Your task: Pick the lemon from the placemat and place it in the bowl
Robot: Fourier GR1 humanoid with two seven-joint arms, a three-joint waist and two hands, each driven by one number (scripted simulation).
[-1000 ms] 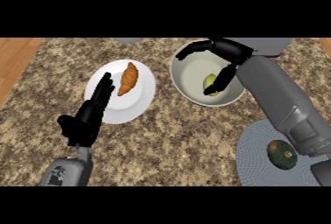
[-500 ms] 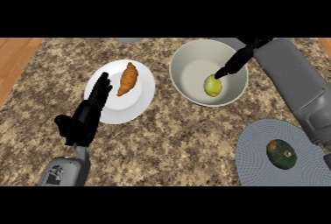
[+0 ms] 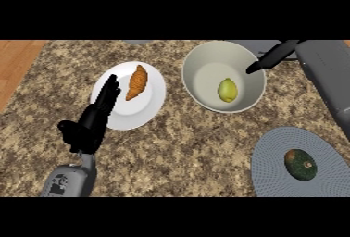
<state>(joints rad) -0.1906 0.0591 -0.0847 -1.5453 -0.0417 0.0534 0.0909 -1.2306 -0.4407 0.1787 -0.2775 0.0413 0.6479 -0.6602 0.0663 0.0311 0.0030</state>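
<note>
Head view: I see the lemon point(image 3: 228, 90) lying inside the white bowl point(image 3: 199, 88), free of any fingers. My right hand point(image 3: 272, 58) is above the bowl's far right rim, fingers straight and released, holding nothing. On my right, the grey placemat point(image 3: 273, 157) carries a dark green fruit point(image 3: 300, 164). To the bowl's left, a white plate point(image 3: 150, 104) holds a croissant point(image 3: 137, 82). My left hand point(image 3: 92, 122) hovers open over that plate's left edge, above the speckled counter point(image 3: 191, 139).
</note>
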